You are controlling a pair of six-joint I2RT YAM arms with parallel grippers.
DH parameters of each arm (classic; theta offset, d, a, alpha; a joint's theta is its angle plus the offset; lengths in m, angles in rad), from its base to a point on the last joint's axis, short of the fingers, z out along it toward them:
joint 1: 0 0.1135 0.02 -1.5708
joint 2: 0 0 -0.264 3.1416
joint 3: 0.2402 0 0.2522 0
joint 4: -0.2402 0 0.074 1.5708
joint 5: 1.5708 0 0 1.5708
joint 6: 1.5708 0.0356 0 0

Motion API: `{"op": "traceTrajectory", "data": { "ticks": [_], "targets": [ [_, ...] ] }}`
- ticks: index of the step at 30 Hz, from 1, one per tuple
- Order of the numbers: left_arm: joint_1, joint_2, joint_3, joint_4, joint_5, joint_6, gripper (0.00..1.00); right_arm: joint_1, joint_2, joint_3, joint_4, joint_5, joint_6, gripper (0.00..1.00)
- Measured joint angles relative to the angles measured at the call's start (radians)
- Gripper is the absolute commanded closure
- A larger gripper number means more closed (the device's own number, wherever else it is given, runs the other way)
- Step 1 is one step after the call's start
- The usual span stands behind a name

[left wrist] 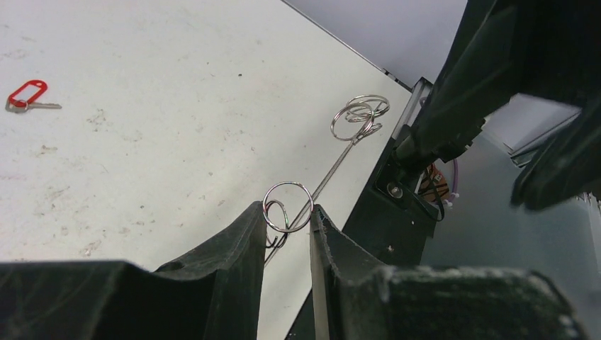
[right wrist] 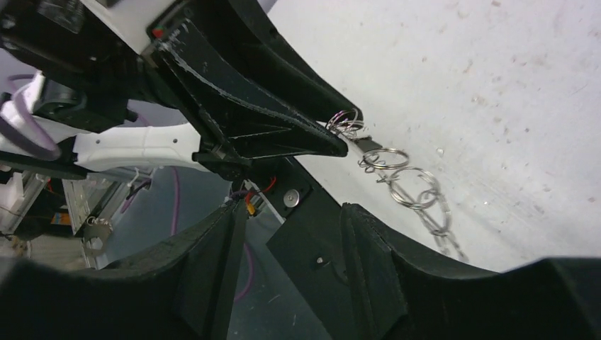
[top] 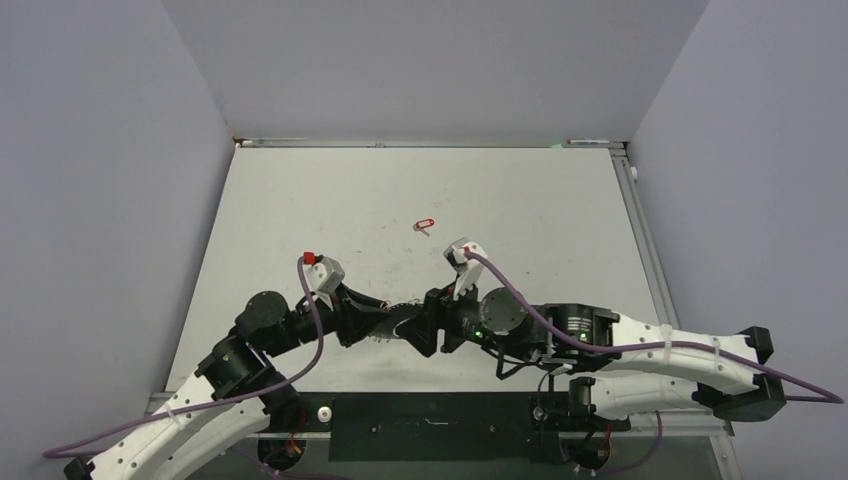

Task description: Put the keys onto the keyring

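My left gripper (left wrist: 287, 212) is shut on the keyring (left wrist: 288, 205), pinching one small wire loop between its fingertips high above the table near its front. The ring shows face-on as a round loop, with a thin line running to more wire loops (left wrist: 360, 117). In the right wrist view those loops (right wrist: 397, 177) hang from the left fingers (right wrist: 283, 134). My right gripper (right wrist: 290, 227) is open and empty, facing the left gripper (top: 393, 325) closely and just short of the loops. The red-tagged key (top: 424, 224) lies flat mid-table and also shows in the left wrist view (left wrist: 27, 95). The dark grey key is out of view.
Both grippers meet over the white table (top: 520, 220) near its front edge. A black base plate (top: 430, 425) lies just below that edge. Grey walls close in the back and both sides.
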Motion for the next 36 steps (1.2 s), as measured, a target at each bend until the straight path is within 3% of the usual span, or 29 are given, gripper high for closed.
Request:
{"op": "traceTrajectory", "data": {
  "ticks": [10, 19, 27, 31, 36],
  "targets": [
    [0.000, -0.023, -0.036, 0.029, -0.018, -0.061, 1.00, -0.007, 0.134, -0.030, 0.086, 0.034, 0.074, 0.51],
    [0.000, -0.105, -0.095, 0.170, 0.100, -0.097, 1.00, -0.185, 0.146, -0.030, 0.136, -0.015, 0.042, 0.56],
    [-0.001, -0.137, -0.115, 0.246, 0.148, -0.089, 1.00, -0.206, 0.188, -0.011, 0.127, -0.101, 0.002, 0.58],
    [-0.001, -0.148, -0.141, 0.235, 0.085, -0.089, 1.00, -0.206, 0.172, -0.012, 0.107, -0.107, 0.001, 0.57],
    [-0.001, -0.143, -0.140, 0.122, -0.117, -0.086, 1.00, -0.208, 0.142, -0.037, 0.031, 0.004, -0.007, 0.52]
  ]
}}
